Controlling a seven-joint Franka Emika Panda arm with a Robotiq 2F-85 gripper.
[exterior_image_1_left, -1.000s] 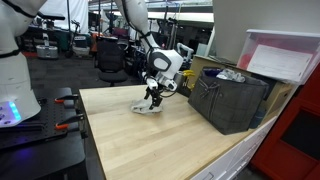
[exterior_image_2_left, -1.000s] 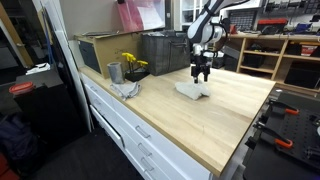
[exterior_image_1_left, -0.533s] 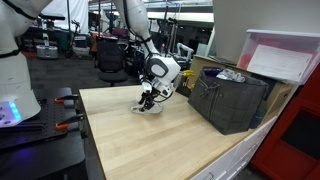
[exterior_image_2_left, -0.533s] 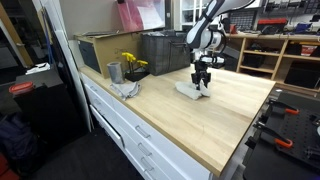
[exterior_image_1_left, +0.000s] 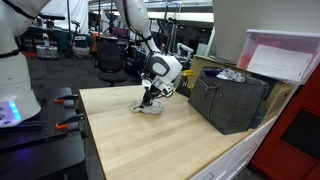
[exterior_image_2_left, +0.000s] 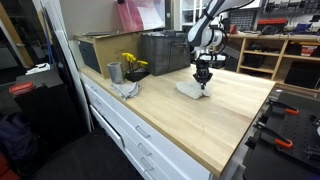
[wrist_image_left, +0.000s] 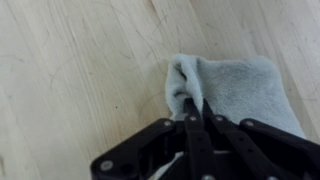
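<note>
We see the jaws clamped on a fold of the grey cloth on the bench; in an exterior view, a dark crate stands at its three o'clock.

Small pale grey-white terry cloth, soft and rumpled. Crumpled into a low, flattish heap, near edge gathered into a raised fold. Fold pinched between closed black fingers. Remainder resting on bare wood of light wooden table, away from its front edge in both exterior views.
</note>
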